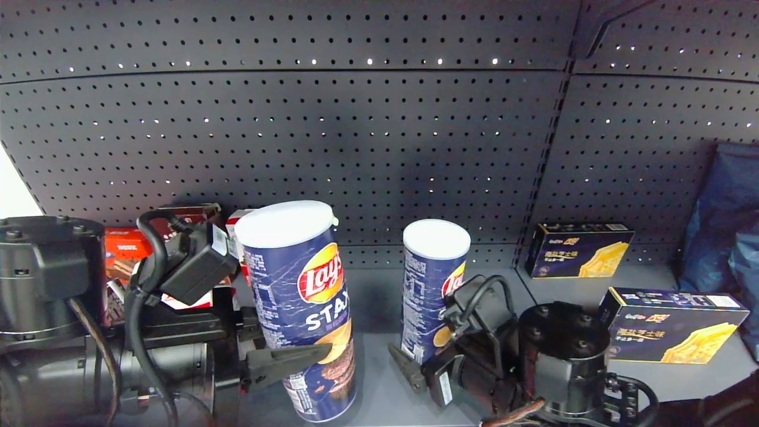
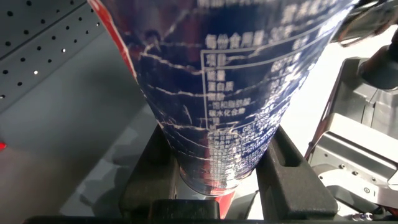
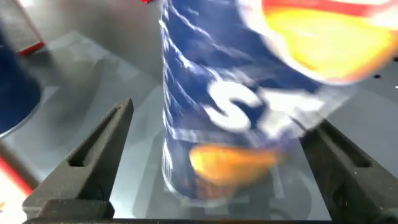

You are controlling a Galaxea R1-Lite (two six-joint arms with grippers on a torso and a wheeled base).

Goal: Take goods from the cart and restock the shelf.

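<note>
Left pincer (image 2: 214, 177) clenched low on chip can (image 1: 299, 296); right pincer (image 3: 221, 124) released, straddling second can (image 1: 430, 284) right of chip can; skewed withdrawal could clip, topple it

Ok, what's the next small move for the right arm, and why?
Probably draw the right pincer straight back: its fingers stand open, clear of the right can, which already stands upright on the shelf.
</note>
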